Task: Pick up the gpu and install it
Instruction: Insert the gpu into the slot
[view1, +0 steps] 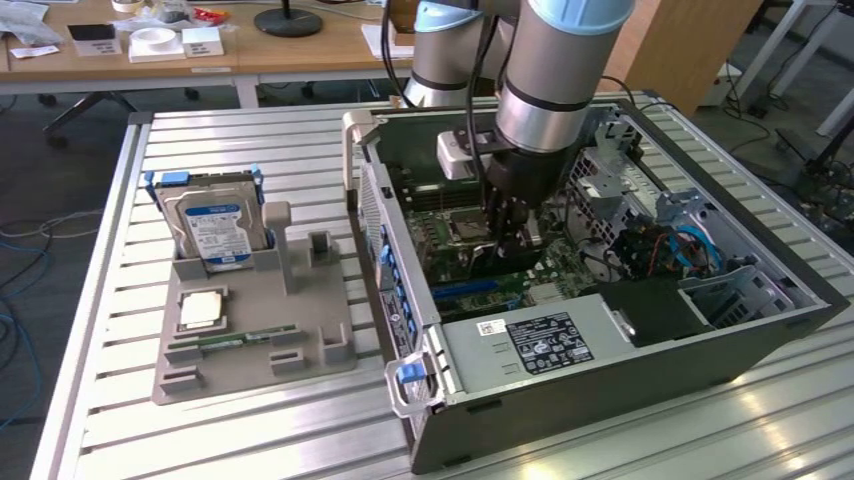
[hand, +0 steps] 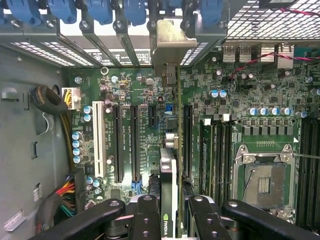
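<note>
The gpu (hand: 170, 165) is seen edge-on in the wrist view, a thin card with a black cooler and a green board edge. My gripper (hand: 172, 217) is shut on it, one black finger (hand: 146, 220) on each side. The card's silver end bracket (hand: 170, 42) is up against the case's rear slot openings. The card hangs over the green motherboard (hand: 125, 85), between the long black slots (hand: 134, 142) and another black slot (hand: 186, 140); whether it touches a slot I cannot tell. In the exterior view my gripper (view1: 514, 240) reaches down inside the open computer case (view1: 601, 385).
On the exterior view's left, a grey holder (view1: 254, 350) carries a hard drive (view1: 214, 225), a square chip (view1: 200, 310) and a RAM stick (view1: 247, 338). Inside the case are the CPU socket (hand: 262, 180), cable bundles (hand: 55, 100) and a power supply (view1: 534, 345).
</note>
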